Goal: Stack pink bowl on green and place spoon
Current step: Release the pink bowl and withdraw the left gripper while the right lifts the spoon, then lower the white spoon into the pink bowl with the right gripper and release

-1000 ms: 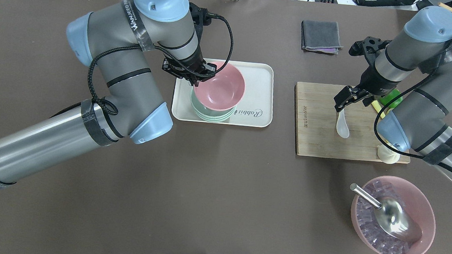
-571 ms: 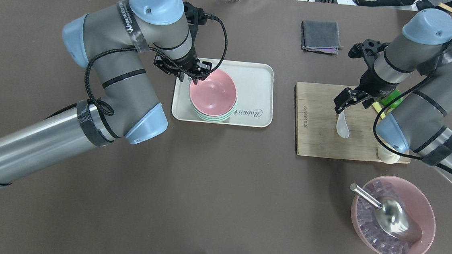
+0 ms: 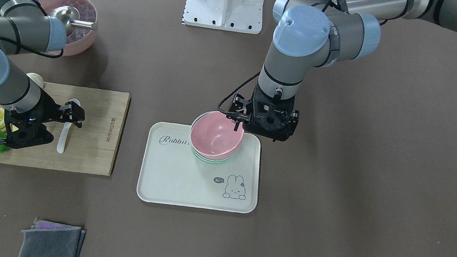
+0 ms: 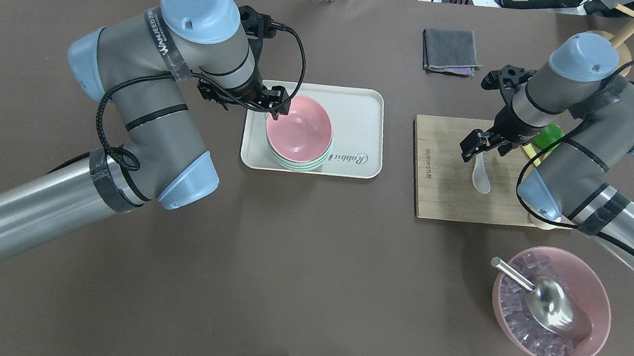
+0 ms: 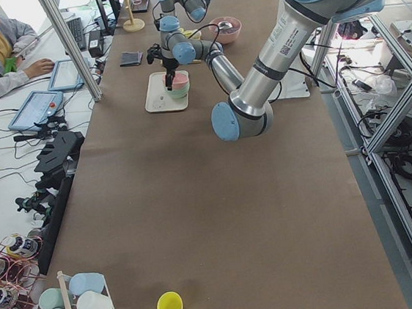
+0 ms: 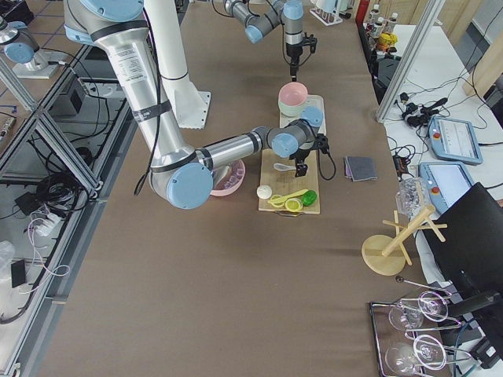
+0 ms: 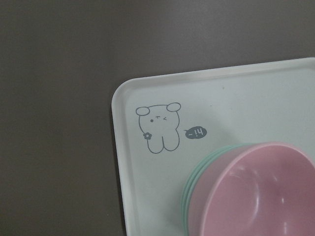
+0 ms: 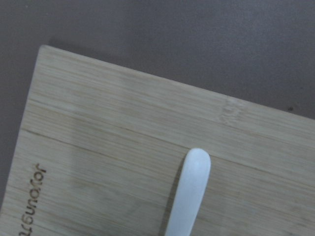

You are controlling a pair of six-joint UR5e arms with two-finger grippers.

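Observation:
The pink bowl (image 4: 300,128) sits level inside the stack of green bowls (image 4: 302,166) on the white tray (image 4: 362,108). It also shows in the front view (image 3: 214,137) and the left wrist view (image 7: 256,196). My left gripper (image 4: 277,102) is open and empty at the bowl's back-left rim, just off it. The white spoon (image 4: 481,177) lies flat on the bamboo cutting board (image 4: 442,171), handle pointing away from me. My right gripper (image 4: 482,147) is open and hovers over the handle end (image 8: 193,187) without holding it.
A second pink bowl (image 4: 550,304) with ice cubes and a metal scoop stands front right. Lemon and lime pieces (image 4: 546,136) and a white ball (image 4: 543,218) sit at the board's right edge. A folded grey cloth (image 4: 450,50) lies behind the board.
My left gripper let go of the tilted pink bowl, which settled level into the green stack, then drew back to the left. My right gripper lowered toward the spoon, which has not moved.

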